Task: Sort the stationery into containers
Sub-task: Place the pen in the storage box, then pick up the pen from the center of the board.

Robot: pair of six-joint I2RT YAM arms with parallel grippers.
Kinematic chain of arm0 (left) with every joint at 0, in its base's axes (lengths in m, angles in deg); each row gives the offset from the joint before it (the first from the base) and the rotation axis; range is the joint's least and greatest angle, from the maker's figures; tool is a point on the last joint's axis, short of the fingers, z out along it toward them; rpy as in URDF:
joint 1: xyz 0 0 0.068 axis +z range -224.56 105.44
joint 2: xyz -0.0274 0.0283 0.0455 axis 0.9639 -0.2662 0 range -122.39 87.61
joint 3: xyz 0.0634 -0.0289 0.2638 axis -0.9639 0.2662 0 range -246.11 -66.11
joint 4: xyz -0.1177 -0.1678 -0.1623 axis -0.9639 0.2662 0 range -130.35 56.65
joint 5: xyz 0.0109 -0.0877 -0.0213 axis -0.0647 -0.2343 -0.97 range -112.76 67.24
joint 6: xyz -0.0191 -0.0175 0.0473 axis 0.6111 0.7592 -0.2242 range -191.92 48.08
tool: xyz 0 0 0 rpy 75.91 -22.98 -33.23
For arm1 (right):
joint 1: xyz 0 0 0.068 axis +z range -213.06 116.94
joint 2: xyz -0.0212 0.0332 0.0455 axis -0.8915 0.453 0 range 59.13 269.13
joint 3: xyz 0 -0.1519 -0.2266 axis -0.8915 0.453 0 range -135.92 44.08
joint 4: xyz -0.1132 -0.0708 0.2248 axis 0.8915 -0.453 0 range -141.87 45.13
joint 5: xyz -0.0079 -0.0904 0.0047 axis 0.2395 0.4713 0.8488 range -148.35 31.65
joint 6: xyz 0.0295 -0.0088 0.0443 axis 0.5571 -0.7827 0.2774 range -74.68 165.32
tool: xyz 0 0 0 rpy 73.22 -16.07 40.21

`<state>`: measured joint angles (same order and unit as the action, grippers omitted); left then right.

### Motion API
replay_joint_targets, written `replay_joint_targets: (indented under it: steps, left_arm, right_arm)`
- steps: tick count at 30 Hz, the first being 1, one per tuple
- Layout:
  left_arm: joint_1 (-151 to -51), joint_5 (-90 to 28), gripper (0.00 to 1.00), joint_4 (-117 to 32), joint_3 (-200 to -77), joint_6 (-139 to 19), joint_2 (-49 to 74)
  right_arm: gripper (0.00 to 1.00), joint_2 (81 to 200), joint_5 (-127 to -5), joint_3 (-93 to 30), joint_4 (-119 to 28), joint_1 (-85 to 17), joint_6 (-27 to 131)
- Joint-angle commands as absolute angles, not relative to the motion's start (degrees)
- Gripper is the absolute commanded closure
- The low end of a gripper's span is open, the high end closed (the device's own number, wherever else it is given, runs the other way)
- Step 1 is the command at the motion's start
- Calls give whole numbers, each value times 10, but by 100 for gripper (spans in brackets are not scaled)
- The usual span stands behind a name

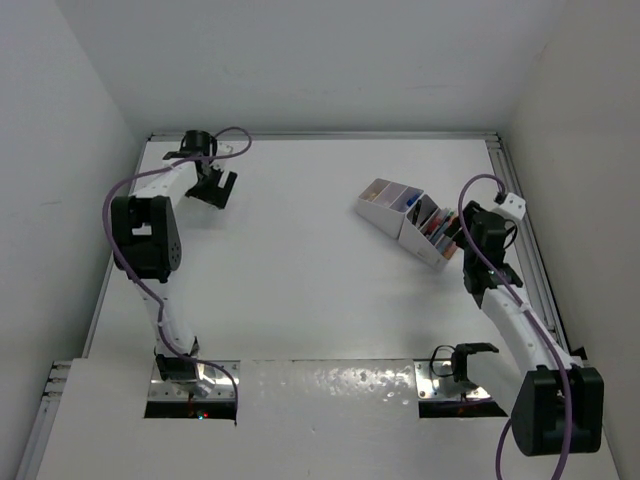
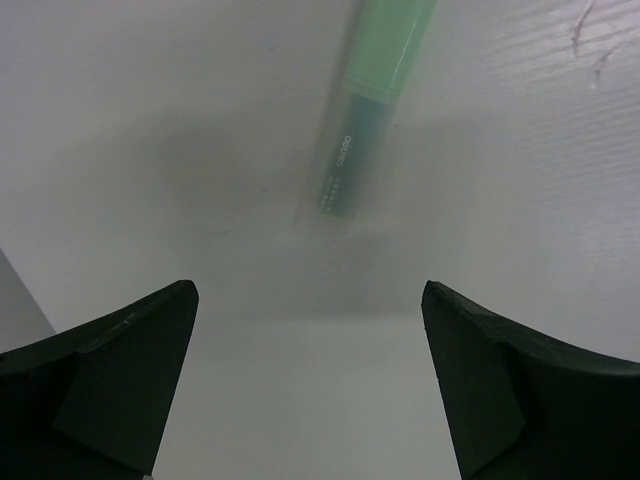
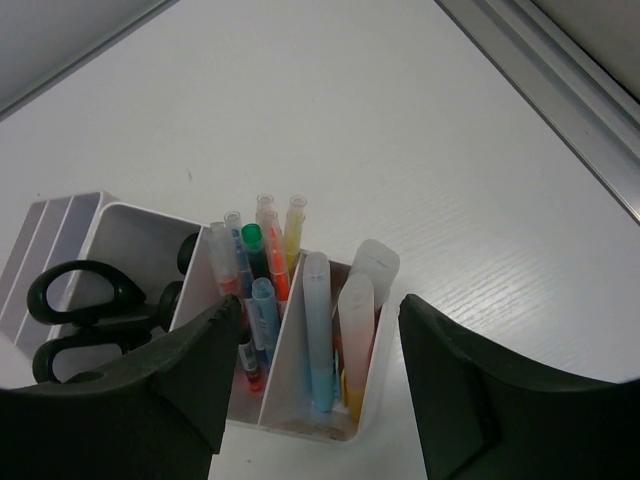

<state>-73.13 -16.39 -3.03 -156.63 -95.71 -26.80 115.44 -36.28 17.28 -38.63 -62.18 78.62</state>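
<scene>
A green highlighter (image 2: 365,110) lies on the white table just ahead of my left gripper (image 2: 308,292), whose fingers stand wide apart with nothing between them. From above, that gripper (image 1: 213,186) hovers at the far left and hides the marker. The white and lilac organiser (image 1: 385,205) stands at the right. My right gripper (image 3: 318,302) is open just above its end compartment (image 3: 372,385), which holds a blue highlighter (image 3: 318,330), an orange one (image 3: 353,320) and a pale one. Thin pens (image 3: 262,250) fill the middle compartment. Black-handled scissors (image 3: 80,310) sit in the left one.
A metal rail (image 1: 520,220) runs along the table's right edge close behind the right arm (image 1: 520,330). White walls enclose the table at the back and on both sides. Both arm bases (image 1: 190,375) stand at the near edge.
</scene>
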Motion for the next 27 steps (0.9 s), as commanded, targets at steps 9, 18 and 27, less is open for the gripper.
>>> replay_joint_targets:
  steps: [9, 18, 27]
  left_arm:
    - [-707, -163, 29, -69, -1645, -958, -392]
    - [-706, -239, 58, -14, -1699, -920, -448]
    - [-700, -306, 100, 38, -1724, -912, -475]
  right_arm:
    - [37, 1107, -379, 107, -406, -610, 749]
    - [38, 1081, -373, 95, -424, -605, 741]
    - [40, 1066, -372, 80, -420, -595, 738]
